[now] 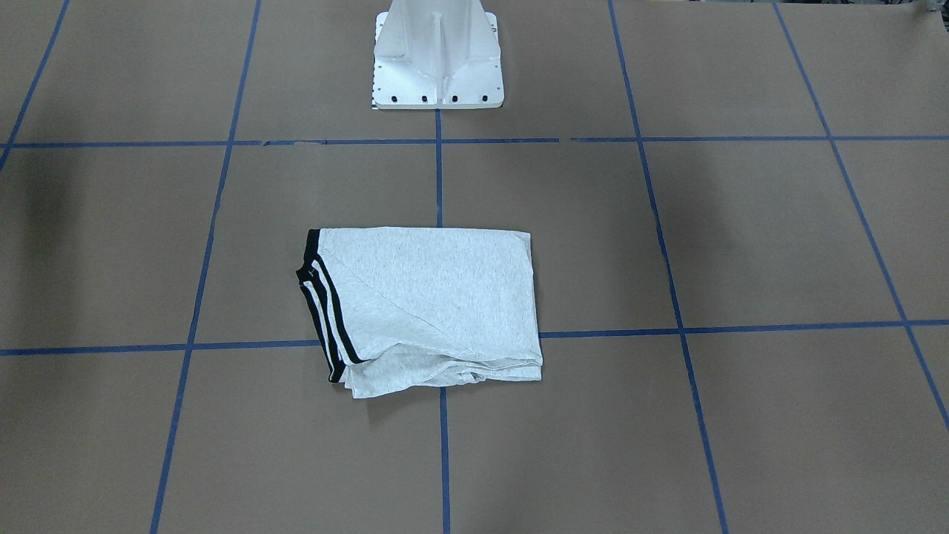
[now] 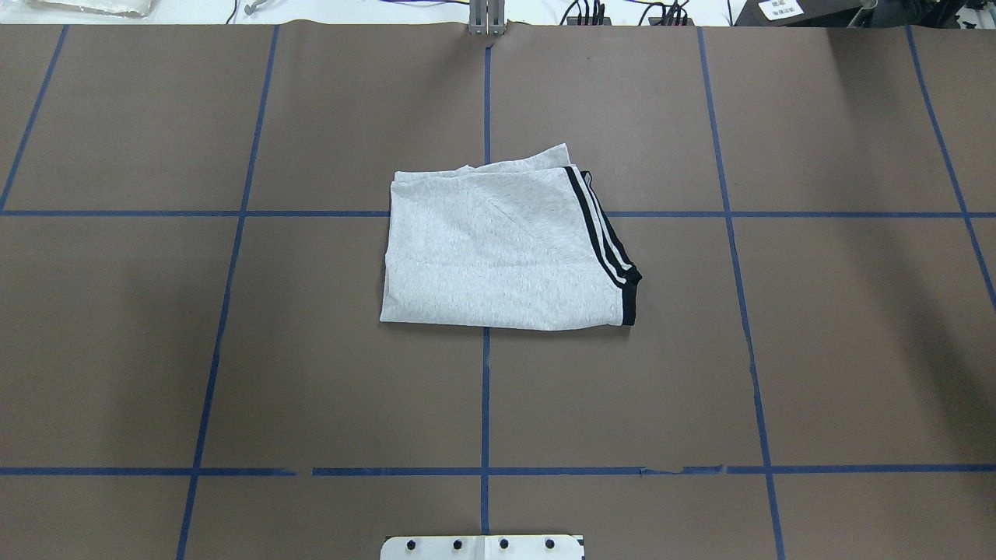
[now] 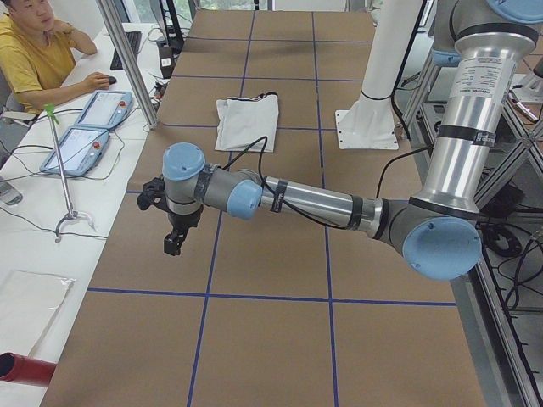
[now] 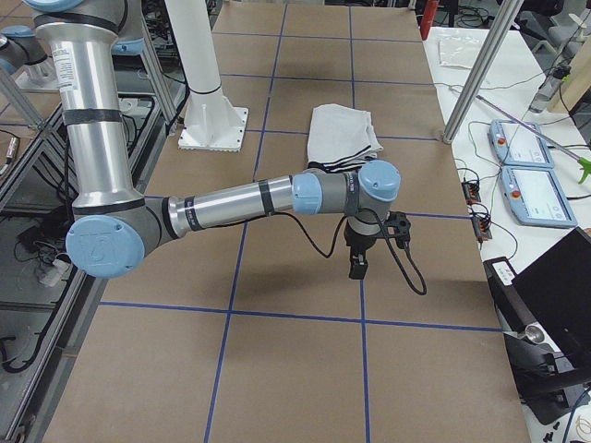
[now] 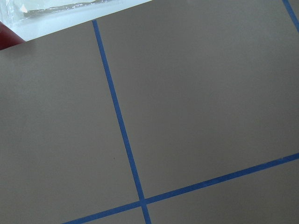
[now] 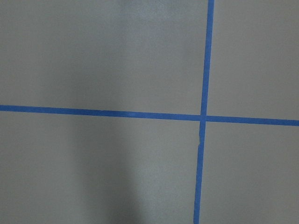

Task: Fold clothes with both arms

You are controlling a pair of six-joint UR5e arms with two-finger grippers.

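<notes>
Near the middle of the worktop [image 2: 311, 389] the T-shirt [image 2: 498, 257] lies folded into a compact rectangle. The left pincer [image 3: 173, 243] and right pincer [image 4: 357, 269] hang well apart from it; whether released or clenched, I cannot tell. Folding looks finished; at most, the ragged edge wants squaring.

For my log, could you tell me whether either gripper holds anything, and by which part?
Nothing: the T-shirt lies folded, apart from the left gripper and right gripper.
</notes>
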